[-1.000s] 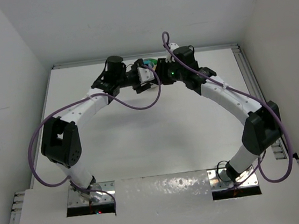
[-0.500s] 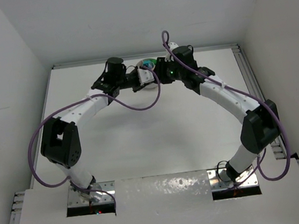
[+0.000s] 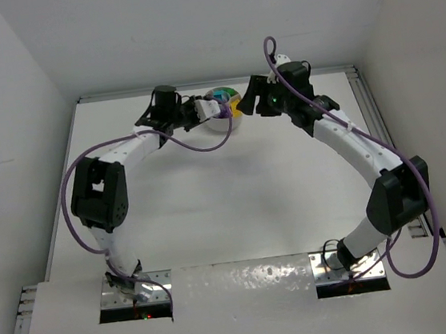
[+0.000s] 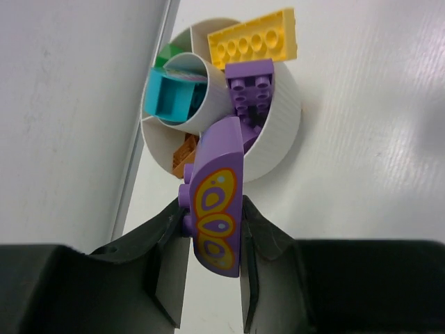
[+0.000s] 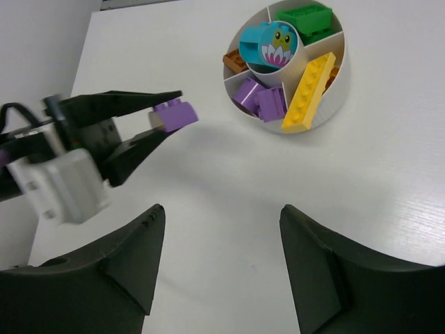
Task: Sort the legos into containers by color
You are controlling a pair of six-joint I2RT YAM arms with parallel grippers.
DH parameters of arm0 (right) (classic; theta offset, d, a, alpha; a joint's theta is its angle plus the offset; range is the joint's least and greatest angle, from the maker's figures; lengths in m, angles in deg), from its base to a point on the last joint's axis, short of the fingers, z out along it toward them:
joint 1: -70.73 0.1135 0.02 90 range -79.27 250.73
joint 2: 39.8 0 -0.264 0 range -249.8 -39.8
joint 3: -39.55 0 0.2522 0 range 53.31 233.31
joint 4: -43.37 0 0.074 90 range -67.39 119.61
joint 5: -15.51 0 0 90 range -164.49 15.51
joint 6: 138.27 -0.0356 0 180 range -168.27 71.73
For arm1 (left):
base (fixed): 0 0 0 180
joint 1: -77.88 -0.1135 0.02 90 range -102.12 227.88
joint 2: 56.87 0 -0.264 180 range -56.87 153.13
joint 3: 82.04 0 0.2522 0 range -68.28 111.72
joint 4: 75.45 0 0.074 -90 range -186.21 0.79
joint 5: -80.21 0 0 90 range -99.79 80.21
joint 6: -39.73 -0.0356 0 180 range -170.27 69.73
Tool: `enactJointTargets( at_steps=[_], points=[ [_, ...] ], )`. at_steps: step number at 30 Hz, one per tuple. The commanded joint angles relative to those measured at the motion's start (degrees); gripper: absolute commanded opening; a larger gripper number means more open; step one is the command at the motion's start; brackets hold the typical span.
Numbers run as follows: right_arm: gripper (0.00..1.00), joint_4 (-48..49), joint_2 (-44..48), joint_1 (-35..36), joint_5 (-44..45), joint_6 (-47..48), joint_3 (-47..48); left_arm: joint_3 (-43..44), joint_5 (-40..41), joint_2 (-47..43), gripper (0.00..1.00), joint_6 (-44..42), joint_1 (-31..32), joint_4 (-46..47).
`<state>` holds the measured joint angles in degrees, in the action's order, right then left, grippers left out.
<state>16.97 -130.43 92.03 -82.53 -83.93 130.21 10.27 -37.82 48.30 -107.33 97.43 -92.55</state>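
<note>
- Two hands are on my screens, both out at the far end of the white worktop, either side of the round white dish.
- My left hand is closed on a purple butterfly brick, a curved piece with a yellow and orange butterfly printed on it. Both dark fingers press against its sides.
- From the right wrist camera, I see that brick beside the dish and clear of its rim, with bare worktop between them. From the left wrist camera, its far end overlaps the near rim of the dish, so I cannot tell its height over the worktop.
- My right hand stands wide, with nothing between its fingers. It faces the dish and the left hand from the other side.
- The dish has a centre well ringed by curved sections.
- A teal brick sits in the centre well. The right wrist view shows a small printed face on it.
- A long yellow brick lies tilted in one outer section, with one end poking over the rim.
- Next to it, loose purple bricks fill the neighbouring section, which is the one nearest the held piece.
- A green brick lies in the section on the far side.
- An orange brick is partly hidden in another section, and I cannot make out its shape.
</note>
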Motion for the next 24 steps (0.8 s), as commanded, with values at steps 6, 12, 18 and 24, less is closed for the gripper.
enactJointTargets(
  at_steps=[6, 12, 18, 24],
  points=[
    [0.66, -1.07, 1.86, 0.32, 2.50, 3.67, 0.88, 4.69, -0.44, 6.80, 0.00, -3.41, 0.40, 7.28],
    [0.66, -2.12, 0.63, 0.32, 1.44, 4.10, 1.67, 12.14, -1.59, 12.24, 0.00, -1.57, 0.58, 6.07],
    [0.66, -2.82, 0.72, 0.23, 2.06, 4.55, 1.49, 13.22, -1.59, 13.84, 0.02, -5.34, 0.75, 4.04],
    [0.66, -2.82, 0.45, 0.23, 1.97, 4.81, 1.58, 14.70, -2.55, 14.72, 0.06, -3.60, 1.37, 4.04]
  ],
)
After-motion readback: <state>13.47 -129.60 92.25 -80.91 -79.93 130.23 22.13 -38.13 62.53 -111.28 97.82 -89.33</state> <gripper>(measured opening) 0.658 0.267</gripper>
